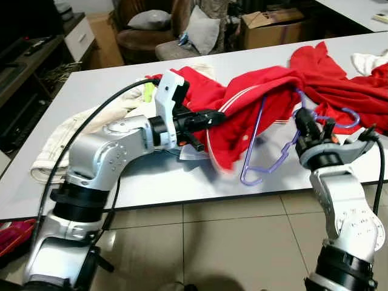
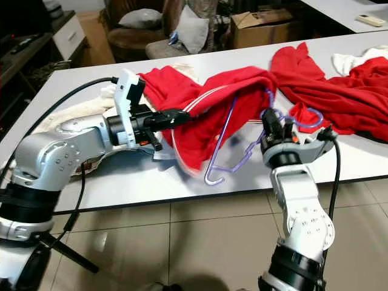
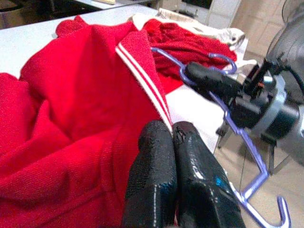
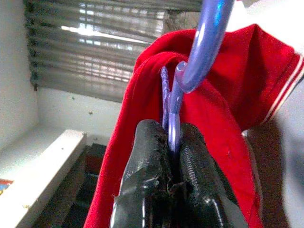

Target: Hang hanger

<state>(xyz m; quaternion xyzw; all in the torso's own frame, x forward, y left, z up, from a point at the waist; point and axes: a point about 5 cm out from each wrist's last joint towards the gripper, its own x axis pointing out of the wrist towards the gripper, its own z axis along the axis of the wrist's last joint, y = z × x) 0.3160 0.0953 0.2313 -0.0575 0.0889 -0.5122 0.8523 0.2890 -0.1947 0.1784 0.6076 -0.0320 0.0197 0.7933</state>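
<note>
Purple plastic hanger [image 1: 262, 159] clamped in right end effector [image 1: 307, 128]; left end effector [image 1: 209, 119] pinches red shirt [image 1: 242, 103].

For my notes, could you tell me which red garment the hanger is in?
The nearer red shirt with white-striped trim, lifted between both grippers; the other red garment lies flat behind.

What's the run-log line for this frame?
left tool: shut on red shirt | right tool: shut on purple hanger | hanger partly inside shirt | both lifted over white table edge | not hung yet
</note>
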